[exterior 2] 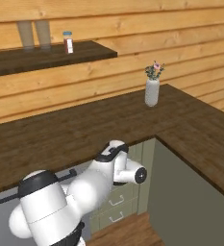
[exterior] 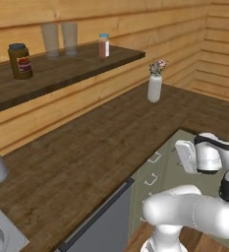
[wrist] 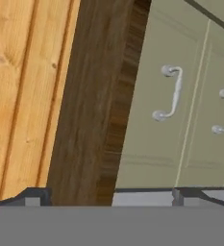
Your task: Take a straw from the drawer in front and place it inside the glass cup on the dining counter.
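The drawer (wrist: 152,125) is shut; its pale green front and silver handle (wrist: 170,93) face my hand, turned sideways in the hand view. In the base views it is the top drawer (exterior: 157,160) under the counter's edge, above another one (exterior 2: 114,202). My gripper (wrist: 112,196) is open, its two dark fingertips (wrist: 34,197) far apart and nothing between them, a short way in front of the drawer. The wrist (exterior: 187,156) hangs level with the drawer fronts. The straw is hidden. The glass cup and the dining counter are out of view.
A dark wood countertop (exterior: 86,147) runs above the drawers and turns a corner at the right (exterior 2: 200,129). On it stands a white flower vase (exterior 2: 152,92). A grey dishwasher panel (exterior: 103,226) lies left of the drawers. The wall shelf (exterior: 62,69) holds two tall glasses and jars.
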Controlling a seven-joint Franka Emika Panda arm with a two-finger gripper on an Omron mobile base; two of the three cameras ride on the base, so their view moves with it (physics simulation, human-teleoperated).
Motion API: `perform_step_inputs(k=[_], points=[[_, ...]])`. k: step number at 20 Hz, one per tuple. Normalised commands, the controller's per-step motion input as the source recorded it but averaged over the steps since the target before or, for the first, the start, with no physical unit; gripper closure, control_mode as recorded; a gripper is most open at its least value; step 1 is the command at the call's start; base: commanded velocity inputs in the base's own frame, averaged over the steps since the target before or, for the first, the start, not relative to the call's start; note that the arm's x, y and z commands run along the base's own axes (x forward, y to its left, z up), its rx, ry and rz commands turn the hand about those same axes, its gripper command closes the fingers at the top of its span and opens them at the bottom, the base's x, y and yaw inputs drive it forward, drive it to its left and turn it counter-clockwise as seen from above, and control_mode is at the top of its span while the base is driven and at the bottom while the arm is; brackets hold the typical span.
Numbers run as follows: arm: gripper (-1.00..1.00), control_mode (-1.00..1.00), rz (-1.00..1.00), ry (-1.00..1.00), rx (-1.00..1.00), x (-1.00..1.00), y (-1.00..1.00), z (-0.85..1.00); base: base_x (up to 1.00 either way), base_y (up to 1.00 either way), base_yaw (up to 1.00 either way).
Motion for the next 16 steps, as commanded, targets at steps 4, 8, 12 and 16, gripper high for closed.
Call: perform_step_inputs(k=[4,8,12,16], points=[[-1.0,-1.0,-0.02,0.11,0.04,0.14,-0.33,-0.29,0.0,0.0,0.0],[-1.0,-1.0,-0.1,0.01,0.01,0.0,-0.18,-0.43,0.0,0.0,0.0],[-1.0,-1.0,-0.06,0.01,0.04,0.0,-0.2,-0.44,0.0,0.0,0.0],[-1.0,-1.0,0.0,0.0,0.07,0.0,0.02,-0.34,0.0,0.0,0.0]])
